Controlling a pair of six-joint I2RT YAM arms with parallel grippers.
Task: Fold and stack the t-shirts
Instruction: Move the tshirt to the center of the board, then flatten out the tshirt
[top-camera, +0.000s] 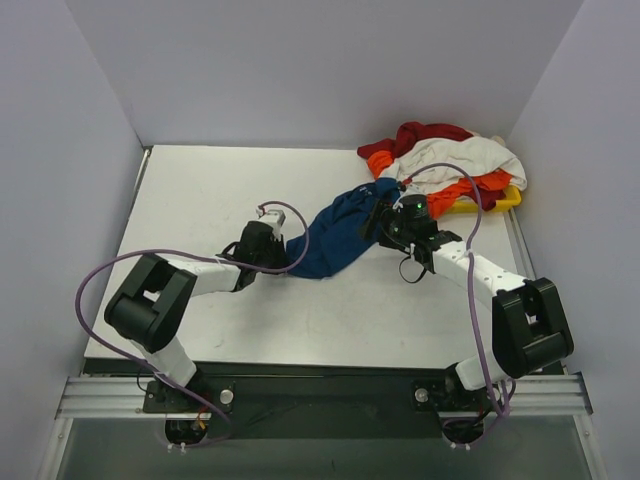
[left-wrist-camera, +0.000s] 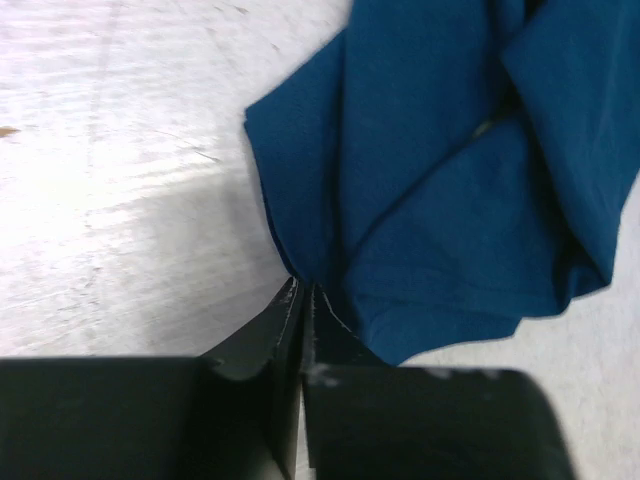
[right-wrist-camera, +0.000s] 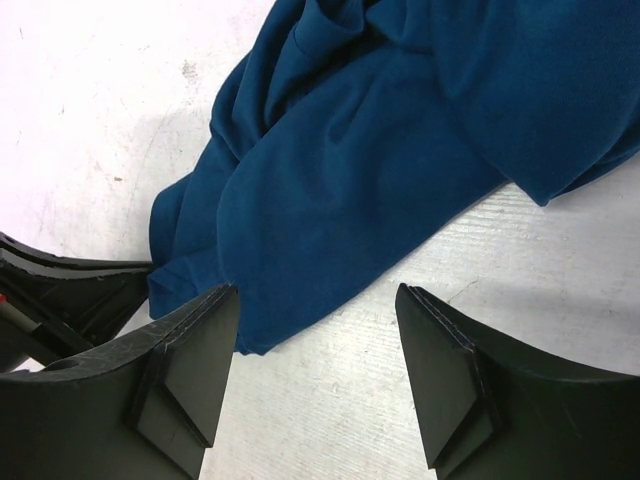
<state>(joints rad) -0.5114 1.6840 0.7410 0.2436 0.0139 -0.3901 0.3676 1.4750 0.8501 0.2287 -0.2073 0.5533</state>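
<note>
Left tool (left-wrist-camera: 302, 298) pinched closed on the corner of the blue t-shirt (left-wrist-camera: 440, 200). From it the cloth runs ahead and to the right on the bench (top-camera: 200, 190). Its long axis points toward the right tool (right-wrist-camera: 315, 295), jaws wide, empty, over the other end.

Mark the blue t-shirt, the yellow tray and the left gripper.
blue t-shirt (top-camera: 335, 238), top view, middle of the crumpled cloth.
yellow tray (top-camera: 512, 198), top view, bare right rim.
left gripper (left-wrist-camera: 302, 288), left wrist view, where its fingertips meet.
</note>
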